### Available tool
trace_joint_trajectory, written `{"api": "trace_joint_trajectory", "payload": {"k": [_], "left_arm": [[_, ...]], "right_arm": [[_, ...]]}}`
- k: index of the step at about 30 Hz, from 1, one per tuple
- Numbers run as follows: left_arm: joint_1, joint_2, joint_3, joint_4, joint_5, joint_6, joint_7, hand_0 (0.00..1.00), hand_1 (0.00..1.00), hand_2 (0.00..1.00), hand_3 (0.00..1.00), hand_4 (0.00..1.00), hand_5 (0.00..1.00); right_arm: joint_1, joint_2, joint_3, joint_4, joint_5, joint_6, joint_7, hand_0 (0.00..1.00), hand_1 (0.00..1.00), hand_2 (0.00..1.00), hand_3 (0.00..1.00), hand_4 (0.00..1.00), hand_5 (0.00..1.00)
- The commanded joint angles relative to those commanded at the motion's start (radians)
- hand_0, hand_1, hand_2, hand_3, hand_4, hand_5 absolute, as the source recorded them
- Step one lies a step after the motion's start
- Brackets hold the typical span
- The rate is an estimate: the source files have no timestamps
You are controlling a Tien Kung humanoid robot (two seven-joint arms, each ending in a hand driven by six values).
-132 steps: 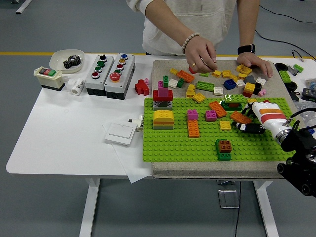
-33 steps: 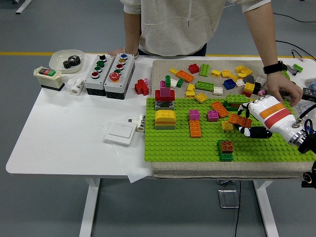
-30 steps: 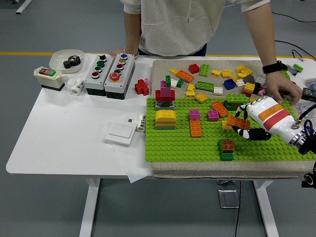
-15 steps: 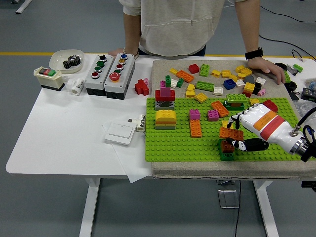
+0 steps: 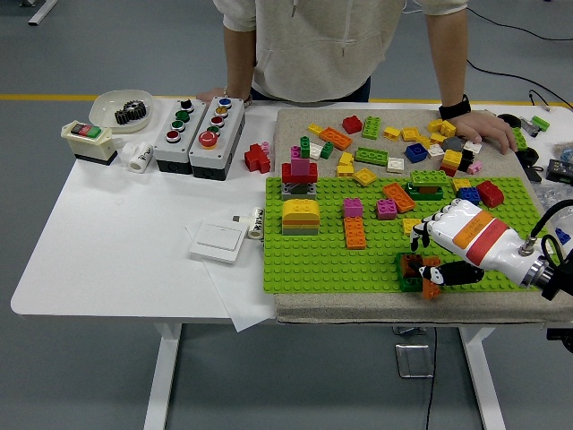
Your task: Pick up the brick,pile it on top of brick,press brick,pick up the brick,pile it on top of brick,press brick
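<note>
The right hand (image 5: pixel 436 255), white with an orange and red band, reaches in from four o'clock over the green baseplate (image 5: pixel 313 260). Its black-tipped fingers (image 5: pixel 421 235) curl over the brown and green brick stack (image 5: pixel 410 269) near the plate's six o'clock edge, and an orange brick (image 5: pixel 432 284) sits loose under the thumb, tilted against the stack's right side rather than seated flat on top. The hand is not closed on that orange brick.

Around it on the plate: an orange brick (image 5: pixel 354 232) lying flat at the centre, two pink bricks (image 5: pixel 351 207) just beyond it, a yellow domed block on grey (image 5: pixel 299 216) at nine o'clock, and a red, pink and green tower (image 5: pixel 298 172) at ten o'clock. A red brick (image 5: pixel 490 193) and blue brick (image 5: pixel 468 194) lie at two o'clock, close to the robot's wrist. Loose bricks (image 5: pixel 391 141) litter the grey mat beyond.

A person stands at twelve o'clock, one hand (image 5: pixel 488 127) resting on the mat among the loose bricks, the other (image 5: pixel 215 93) on the table by the two push-button boxes (image 5: pixel 197 125). Left of these sit a bowl holding a gear (image 5: pixel 130 109) and a red-green switch (image 5: pixel 88 141). A white wall switch (image 5: pixel 220 240) lies on paper at nine o'clock. No writing is legible.
</note>
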Motion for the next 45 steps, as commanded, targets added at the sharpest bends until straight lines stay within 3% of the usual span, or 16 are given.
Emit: {"api": "trace_joint_trajectory", "payload": {"k": [9,20,21,26,27,32,33,45], "left_arm": [[0.003,0.0,-0.009,0.001,0.018,0.0,0.008,0.776,0.752,0.752,0.595,0.656,0.672],[0.011,0.0,-0.018,0.003,0.034,-0.001,0.011,0.776,0.752,0.752,0.595,0.655,0.672],[0.013,0.0,-0.019,0.003,0.035,-0.001,0.012,0.775,0.752,0.752,0.595,0.655,0.672],[0.016,0.0,-0.023,0.004,0.043,-0.001,0.014,0.775,0.752,0.752,0.595,0.655,0.672],[0.017,0.001,-0.023,0.004,0.043,-0.001,0.014,0.775,0.752,0.752,0.595,0.655,0.672],[0.018,0.001,-0.023,0.005,0.042,-0.001,0.012,0.775,0.752,0.752,0.595,0.655,0.672],[0.018,0.001,-0.022,0.005,0.04,-0.002,0.012,0.774,0.752,0.752,0.595,0.655,0.672],[0.018,0.0,-0.015,0.006,0.028,-0.002,0.007,0.773,0.752,0.75,0.595,0.655,0.671]], "right_arm": [[-0.014,0.009,0.027,-0.012,0.006,-0.016,0.004,0.175,0.333,0.434,0.507,0.698,0.474],[-0.062,-0.024,0.126,0.039,0.044,-0.01,-0.006,0.184,0.338,0.436,0.508,0.706,0.476],[-0.069,-0.029,0.137,0.043,0.049,-0.006,-0.006,0.241,0.371,0.453,0.513,0.721,0.467],[-0.105,-0.048,0.183,0.061,0.064,0.022,-0.009,0.241,0.371,0.453,0.513,0.721,0.467],[-0.115,-0.053,0.195,0.065,0.066,0.027,-0.011,0.332,0.427,0.485,0.524,0.744,0.465],[-0.187,-0.071,0.298,0.078,0.067,0.05,-0.023,0.332,0.427,0.485,0.524,0.744,0.465],[-0.199,-0.073,0.32,0.077,0.067,0.052,-0.025,0.451,0.497,0.546,0.535,0.761,0.475],[-0.314,-0.064,0.512,0.054,0.05,0.054,-0.038,0.501,0.525,0.572,0.534,0.76,0.481]]}}
